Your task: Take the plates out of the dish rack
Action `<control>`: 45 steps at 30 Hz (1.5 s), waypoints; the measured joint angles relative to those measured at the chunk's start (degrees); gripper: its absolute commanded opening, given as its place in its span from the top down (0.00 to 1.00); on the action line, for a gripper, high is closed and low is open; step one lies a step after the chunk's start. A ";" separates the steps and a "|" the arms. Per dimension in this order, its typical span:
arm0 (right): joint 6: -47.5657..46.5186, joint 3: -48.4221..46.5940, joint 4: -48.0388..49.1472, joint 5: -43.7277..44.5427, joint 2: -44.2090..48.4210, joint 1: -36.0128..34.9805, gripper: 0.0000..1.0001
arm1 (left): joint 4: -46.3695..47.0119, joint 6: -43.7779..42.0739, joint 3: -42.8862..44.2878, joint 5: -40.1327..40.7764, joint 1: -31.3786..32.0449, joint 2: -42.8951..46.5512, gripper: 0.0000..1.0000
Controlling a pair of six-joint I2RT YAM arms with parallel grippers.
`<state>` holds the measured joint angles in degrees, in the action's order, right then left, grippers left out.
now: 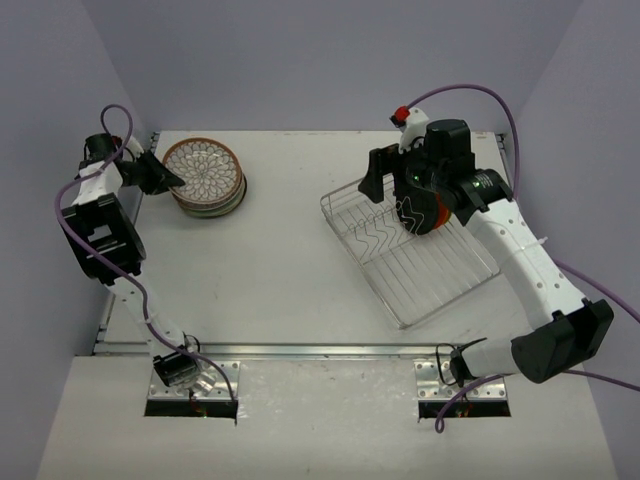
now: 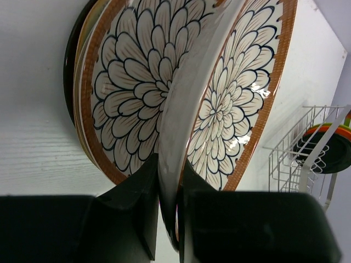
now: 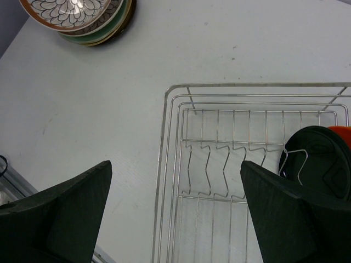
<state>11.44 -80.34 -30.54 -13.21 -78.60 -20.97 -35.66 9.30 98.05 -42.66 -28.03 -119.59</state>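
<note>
My left gripper (image 1: 165, 180) is shut on the near rim of a patterned cream plate (image 2: 233, 104), which is tilted over the stack of plates (image 1: 208, 190) at the back left. A second flower-patterned plate (image 2: 131, 82) lies under it on the stack. The silver wire dish rack (image 1: 440, 305) sits to the right. A black plate (image 3: 315, 159) and an orange plate (image 3: 340, 134) stand in its far end. My right gripper (image 3: 175, 213) is open and empty above the rack's zigzag dividers, to the left of those plates; it also shows in the top view (image 1: 385, 185).
The stack (image 3: 82, 16) holds green and dark plates under the patterned ones. The rack (image 2: 290, 159) shows at the right of the left wrist view. A metal rail (image 1: 300, 350) runs along the table's near edge. Walls close in the table on the left, back and right.
</note>
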 measured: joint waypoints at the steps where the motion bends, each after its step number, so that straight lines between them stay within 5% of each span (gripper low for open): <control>1: -0.09 0.00 -0.01 0.05 -0.01 0.00 0.01 | -0.26 0.03 -0.16 0.08 0.14 -0.55 1.00; 5: -0.44 0.00 -0.03 0.14 -0.01 0.00 0.01 | -0.65 0.27 -0.37 0.11 0.33 -1.68 0.96; 11: -0.67 -0.03 -0.44 0.11 -0.23 0.00 0.01 | 0.49 1.68 -0.34 -0.91 0.16 -2.74 0.68; 23: -1.15 -1.59 -2.48 0.20 -1.52 0.00 0.01 | 0.95 2.54 0.06 -1.62 -0.41 -3.98 0.39; 28: -2.22 -2.00 -3.08 2.43 -1.53 0.00 0.01 | 0.22 -2.32 0.00 6.32 1.23 0.03 0.12; 30: -3.05 -2.43 -3.75 4.96 -1.83 0.00 0.01 | 1.20 -6.85 -2.05 17.14 3.18 4.65 0.00; 37: -6.85 -2.51 -5.32 14.26 -2.79 0.00 0.11 | 10.59 -18.23 -14.81 40.54 12.67 25.67 0.00; 45: -13.65 3.51 -5.26 22.36 -2.77 0.55 0.42 | 15.11 -23.15 -22.51 40.87 19.51 42.52 0.00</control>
<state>-2.20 -76.82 -35.80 9.15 -81.37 -20.42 -20.55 -13.85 75.54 -1.79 -8.51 -77.07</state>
